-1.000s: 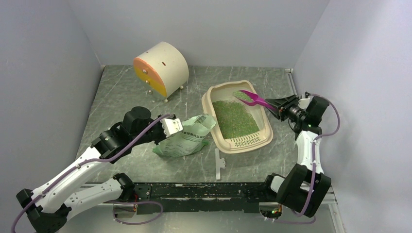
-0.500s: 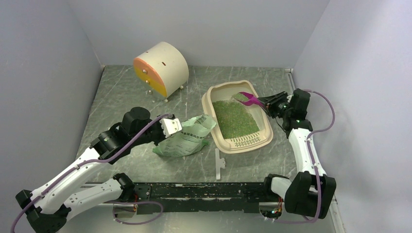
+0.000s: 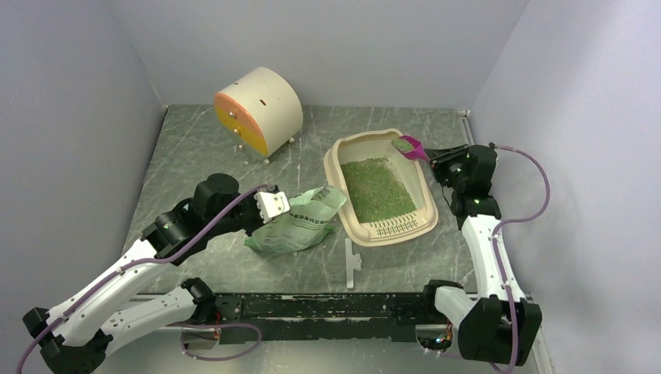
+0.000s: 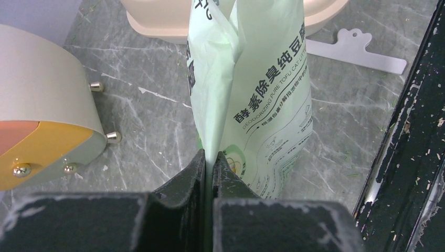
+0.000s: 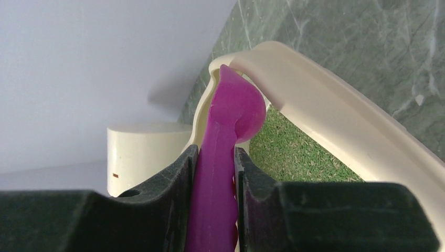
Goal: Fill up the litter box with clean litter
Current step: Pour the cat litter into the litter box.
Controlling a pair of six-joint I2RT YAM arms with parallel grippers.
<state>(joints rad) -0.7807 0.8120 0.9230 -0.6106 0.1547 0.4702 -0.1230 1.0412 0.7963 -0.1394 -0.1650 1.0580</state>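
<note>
On the grey marble table (image 3: 195, 156), your right gripper (image 3: 435, 157), clamped on the magenta scoop (image 3: 411, 146), has shifted to the far corner of the litter box (image 3: 337, 179), clean litter (image 3: 378, 191) lying inside; your left gripper (image 3: 274, 205) pinches the bag (image 3: 300, 226).

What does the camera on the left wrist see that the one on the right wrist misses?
Only the left wrist view: the left gripper pinching the light-green bag, a white plastic clip lying flat, and the orange face of the cabinet. Only the right wrist view: the right gripper clamped on the magenta scoop, and the green litter lying in the litter box. Both: the litter box, the cabinet and the marbled table.
</note>
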